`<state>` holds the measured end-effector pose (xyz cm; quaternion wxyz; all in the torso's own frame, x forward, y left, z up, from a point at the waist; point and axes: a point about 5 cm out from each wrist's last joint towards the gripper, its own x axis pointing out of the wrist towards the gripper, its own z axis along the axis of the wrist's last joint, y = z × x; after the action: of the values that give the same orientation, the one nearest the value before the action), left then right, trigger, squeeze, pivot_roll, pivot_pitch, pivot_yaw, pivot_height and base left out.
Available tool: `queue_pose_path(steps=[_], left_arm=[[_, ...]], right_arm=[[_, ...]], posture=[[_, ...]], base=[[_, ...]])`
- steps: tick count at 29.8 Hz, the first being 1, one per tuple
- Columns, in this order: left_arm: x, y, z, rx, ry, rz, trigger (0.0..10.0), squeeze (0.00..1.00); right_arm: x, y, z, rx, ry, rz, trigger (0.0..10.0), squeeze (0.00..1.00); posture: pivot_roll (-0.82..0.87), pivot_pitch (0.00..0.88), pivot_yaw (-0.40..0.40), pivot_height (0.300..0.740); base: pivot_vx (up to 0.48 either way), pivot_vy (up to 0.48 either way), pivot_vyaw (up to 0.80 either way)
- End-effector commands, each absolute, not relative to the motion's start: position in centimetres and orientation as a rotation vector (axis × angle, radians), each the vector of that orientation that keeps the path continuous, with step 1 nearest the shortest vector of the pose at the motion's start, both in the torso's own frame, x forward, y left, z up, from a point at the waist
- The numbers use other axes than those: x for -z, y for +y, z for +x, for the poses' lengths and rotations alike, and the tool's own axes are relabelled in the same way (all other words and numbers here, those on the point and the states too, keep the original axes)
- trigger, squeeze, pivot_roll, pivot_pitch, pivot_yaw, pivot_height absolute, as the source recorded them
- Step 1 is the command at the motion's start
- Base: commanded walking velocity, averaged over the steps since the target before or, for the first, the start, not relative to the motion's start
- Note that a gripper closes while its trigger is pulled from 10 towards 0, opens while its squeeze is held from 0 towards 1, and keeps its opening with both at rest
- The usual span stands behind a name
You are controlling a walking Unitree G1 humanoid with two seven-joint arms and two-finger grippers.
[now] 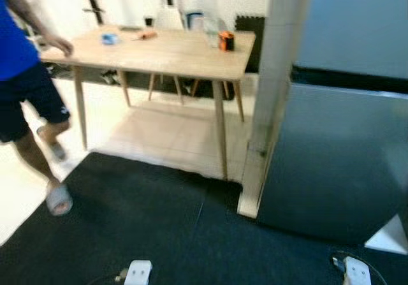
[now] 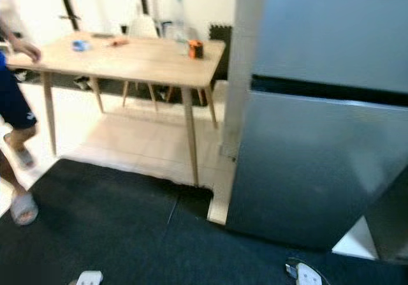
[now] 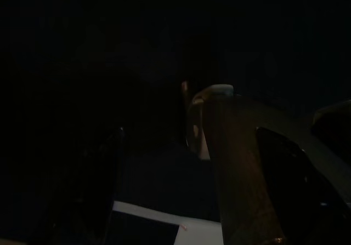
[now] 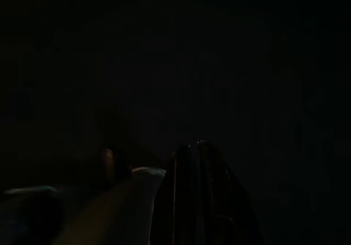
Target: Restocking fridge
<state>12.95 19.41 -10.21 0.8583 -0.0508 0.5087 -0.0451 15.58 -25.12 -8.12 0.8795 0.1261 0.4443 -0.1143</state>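
Both my arms hang idle in the dark, and I cannot tell whether the left jaws (image 3: 186, 184) or the right jaws (image 4: 200, 195) are released or clenched. At the bottom of the frame, dark carpet (image 1: 146, 227) spreads before me. At right, the grey fridge (image 1: 338, 151) stands shut beside a pale pillar (image 1: 271, 94). In the upper middle stands the wooden counter (image 1: 172, 55), carrying an orange can (image 1: 226, 41) next to a clear bottle (image 1: 210, 17), plus a blue item (image 1: 109, 38). At far left, a person (image 1: 22, 87) in blue rests a hand (image 1: 60, 44) on the counter's edge.
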Motion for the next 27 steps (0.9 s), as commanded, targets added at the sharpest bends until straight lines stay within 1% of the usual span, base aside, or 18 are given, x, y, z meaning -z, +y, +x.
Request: queue_pose_path(steps=[1,11,21,27], left_arm=[[10.00,19.44,13.55,0.108,1.054,-0.093,10.0,0.00],[10.00,19.46,13.55,0.116,1.057,-0.087,10.0,0.00],[10.04,19.64,13.44,0.095,1.062,-0.081,10.0,0.00],[10.07,19.61,13.37,0.095,1.065,-0.082,10.0,0.00]], right_arm=[[8.41,-25.42,14.73,0.263,0.957,0.245,10.0,0.00],[8.45,-25.39,14.69,0.260,0.967,0.229,10.0,0.00],[8.67,-25.09,14.44,0.244,0.997,0.190,10.0,0.00],[8.92,-24.87,14.01,0.213,1.034,0.133,10.0,0.00]], posture=[[-0.07,0.003,-0.026,0.740],[-0.07,0.000,-0.025,0.740],[-0.07,0.000,-0.025,0.740],[-0.07,0.005,-0.023,0.740]], base=[[0.000,0.000,0.00],[0.235,0.000,0.00],[0.000,0.000,0.00],[0.000,0.000,0.00]])
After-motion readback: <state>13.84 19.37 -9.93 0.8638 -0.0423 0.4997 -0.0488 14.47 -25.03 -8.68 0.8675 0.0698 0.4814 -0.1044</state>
